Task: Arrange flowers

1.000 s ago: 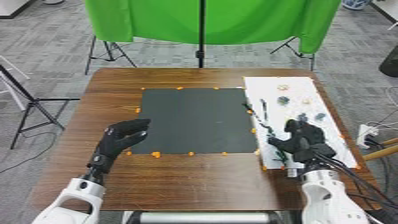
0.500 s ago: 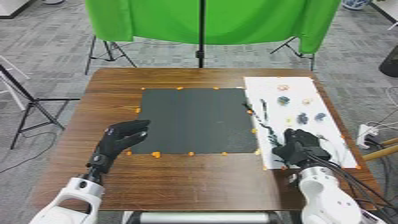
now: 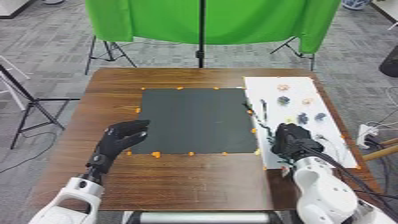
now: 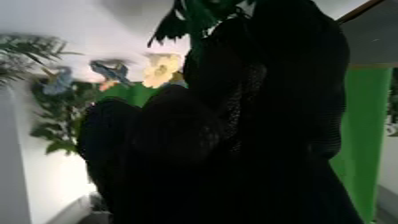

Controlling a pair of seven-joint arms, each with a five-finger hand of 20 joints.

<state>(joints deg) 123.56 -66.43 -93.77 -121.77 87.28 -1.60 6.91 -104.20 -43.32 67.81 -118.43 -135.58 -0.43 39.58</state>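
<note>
Right hand (image 3: 291,141) shifts nearer the dark mat (image 3: 195,120), its hold impossible to tell, likely selecting greenery (image 4: 206,15) that next needs lifting onto it; left hand (image 3: 114,142) loosely open, empty.

Green cloth (image 3: 258,25) hangs above gray carpet (image 3: 53,50) behind a black pole (image 3: 200,53).
</note>
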